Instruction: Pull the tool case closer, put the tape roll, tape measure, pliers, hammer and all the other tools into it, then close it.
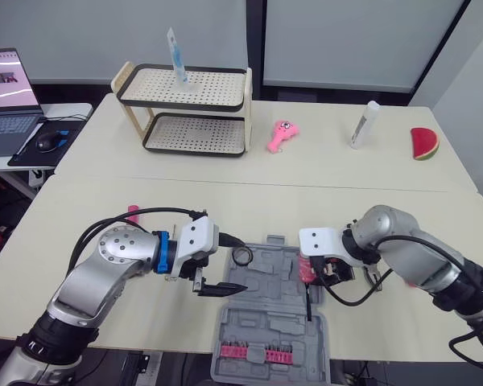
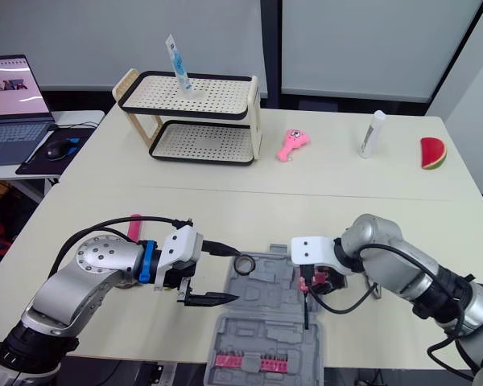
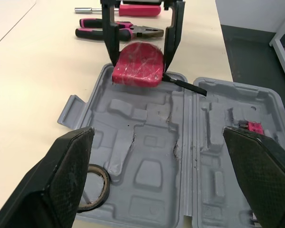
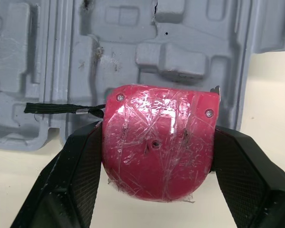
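Observation:
The grey tool case [image 1: 270, 322] lies open at the table's near edge, a row of pink bits [image 1: 253, 351] in its near half. A black tape roll [image 1: 242, 256] rests in the far left corner of the case. My left gripper [image 1: 232, 264] hovers open over that corner, its fingers [image 3: 66, 180] to one side of the roll [image 3: 92, 187]. My right gripper [image 1: 312, 272] is shut on the pink tape measure [image 4: 156, 142], low over the case's far right edge, its black strap [image 1: 308, 304] dangling. Pliers [image 3: 118, 32] and a pink-handled tool [image 3: 133, 9] lie on the table beyond it.
A two-tier rack [image 1: 189, 108] stands at the far left of the table, with a pink toy [image 1: 282, 135], a white tube [image 1: 364, 125] and a watermelon slice [image 1: 424, 143] to its right. A laptop [image 1: 4, 96] sits on a side desk. A pink item [image 1: 133, 211] lies behind my left arm.

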`<state>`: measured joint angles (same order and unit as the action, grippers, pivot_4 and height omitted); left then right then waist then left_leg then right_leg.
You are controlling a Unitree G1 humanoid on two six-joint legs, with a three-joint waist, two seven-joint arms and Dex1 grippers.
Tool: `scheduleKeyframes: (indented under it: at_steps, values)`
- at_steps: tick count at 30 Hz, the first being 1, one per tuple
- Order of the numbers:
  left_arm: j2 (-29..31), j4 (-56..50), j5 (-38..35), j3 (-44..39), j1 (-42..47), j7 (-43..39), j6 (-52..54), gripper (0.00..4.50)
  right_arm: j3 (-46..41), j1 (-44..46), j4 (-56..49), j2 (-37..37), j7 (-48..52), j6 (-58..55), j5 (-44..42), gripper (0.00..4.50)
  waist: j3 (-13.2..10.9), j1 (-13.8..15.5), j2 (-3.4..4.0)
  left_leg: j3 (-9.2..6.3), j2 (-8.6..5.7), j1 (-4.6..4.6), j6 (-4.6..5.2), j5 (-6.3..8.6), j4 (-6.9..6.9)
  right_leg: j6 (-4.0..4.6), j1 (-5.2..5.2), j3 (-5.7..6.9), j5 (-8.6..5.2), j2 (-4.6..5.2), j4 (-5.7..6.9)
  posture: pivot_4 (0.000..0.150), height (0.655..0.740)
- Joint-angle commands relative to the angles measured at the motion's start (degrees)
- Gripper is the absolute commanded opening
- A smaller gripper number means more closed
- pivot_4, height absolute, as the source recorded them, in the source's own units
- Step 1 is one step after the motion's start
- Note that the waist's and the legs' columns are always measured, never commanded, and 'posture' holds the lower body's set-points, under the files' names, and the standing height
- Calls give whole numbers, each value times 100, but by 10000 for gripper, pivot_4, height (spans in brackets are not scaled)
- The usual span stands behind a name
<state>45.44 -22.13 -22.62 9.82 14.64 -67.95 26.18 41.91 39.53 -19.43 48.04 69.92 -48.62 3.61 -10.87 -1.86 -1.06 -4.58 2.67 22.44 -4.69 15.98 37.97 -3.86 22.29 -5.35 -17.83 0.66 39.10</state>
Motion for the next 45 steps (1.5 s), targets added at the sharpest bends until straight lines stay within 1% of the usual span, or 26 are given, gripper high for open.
scheduleKeyframes:
  at_steps: [1, 8, 14, 16, 17, 18, 19, 26, 28, 31, 34, 36, 38, 39, 41, 45]
  values:
    - [-36, -212, -30, 53, 34, 75, 34, 45000, 54, 164, 214, -149, 3, 194, 189, 30992, 0, 0, 0, -1, 0, 0, 0, 0, 1, 0, 0, 1, 0, 0, 0, 1500, 7350]
    - [-37, -252, 20, 107, -86, 121, -27, 45000, 166, 262, 635, -407, 38, 411, 423, 30992, 0, -1, 0, -1, 0, 0, 0, 0, 3, 0, -1, 1, 1, 0, 3, 1500, 7350]
    - [-51, -243, 28, 129, -91, 129, -48, 45000, 116, 310, 757, -507, 116, 522, 498, 30992, 0, -2, 1, -2, 0, 0, 0, 0, 4, 1, -1, 2, 1, 0, 4, 1500, 7350]
    - [-58, -250, 20, 136, -85, 135, -38, 45000, 68, 346, 700, -500, 180, 524, 462, 38200, 0, -1, 1, -3, 0, 0, 0, 0, 4, 1, -1, 2, 1, 0, 5, 1500, 7350]
    - [-60, -259, 14, 138, -85, 138, -28, 45000, 38, 359, 657, -493, 213, 506, 437, 40315, 1, -1, 1, -3, 0, 0, 0, 0, 4, 1, -1, 3, 1, 0, 5, 1500, 7350]
    - [-63, -258, 11, 142, -77, 139, -19, 45000, 7, 376, 622, -476, 240, 505, 425, 43878, 0, -1, 1, -3, 0, 0, 0, 0, 4, 1, -1, 3, 1, 0, 5, 1500, 7350]
    - [-65, -259, 6, 143, -72, 139, -12, 45000, -16, 385, 595, -462, 259, 499, 417, 44516, 0, -2, 1, -3, 0, 0, 0, 0, 4, 1, -1, 3, 1, 0, 5, 1500, 7350]
    - [-95, -311, -70, 109, -27, 171, 128, 45000, -541, 326, 20, -274, 408, 420, 120, 44516, 1, 0, 1, -5, 0, 0, 0, 0, 5, 1, -1, 5, 1, 0, 7, 1500, 7350]
    - [-91, -336, -95, 92, -17, 183, 174, 45000, -973, 73, -211, -197, 297, 725, -96, 44516, 1, 2, 1, -5, 0, -1, 0, 0, 5, 1, -2, 6, 1, 0, 8, 1500, 7350]
    - [-75, -362, -137, 65, 7, 181, 237, 45000, -1557, -402, -541, -167, 171, 781, -474, 44516, 2, 20, -1, -8, 0, 1, 0, -1, 7, 1, -3, 11, 1, 1, 12, 1500, 7350]
    - [-82, -364, -159, 55, 51, 177, 293, 45000, -1827, -802, -734, -65, 98, 804, -650, 44516, 2, 11, -1, -7, -1, 1, 0, -1, 10, 1, -6, 9, 1, 2, 14, 1500, 7350]
    - [-81, -348, -167, 59, 74, 166, 301, 45000, -1925, -982, -804, -36, 3, 854, -705, 40758, 2, 4, -1, -6, -1, -2, 0, -1, 12, 1, -7, 9, 1, 2, 21, 1500, 7350]
    - [-76, -321, -173, 63, 85, 144, 281, 45000, -2022, -1098, -856, -93, -146, 818, -780, 35917, 2, 2, -1, -6, -1, -7, 0, -2, 12, 1, -6, 7, 1, 1, 29, 1500, 7350]
    - [-83, -310, -177, 69, 92, 136, 271, 45000, -2062, -1168, -884, -107, -219, 810, -815, 32052, 2, -1, -1, -6, -1, -10, 0, -2, 12, 1, -6, 6, 1, 0, 35, 1500, 7350]
    - [-86, -282, -190, 73, 103, 107, 247, 45000, -2128, -1307, -936, -124, -342, 804, -876, 26489, 2, -4, -1, -7, 0, -16, 1, -2, 11, 1, -7, 3, 1, -4, 39, 1500, 7350]
    - [-79, -231, -191, 71, 123, 53, 212, 45000, -2204, -1499, -999, -117, -526, 799, -945, 18482, 2, -1, -1, -4, 0, -20, 1, -3, 11, 2, -8, -3, 1, -5, 39, 1500, 7350]
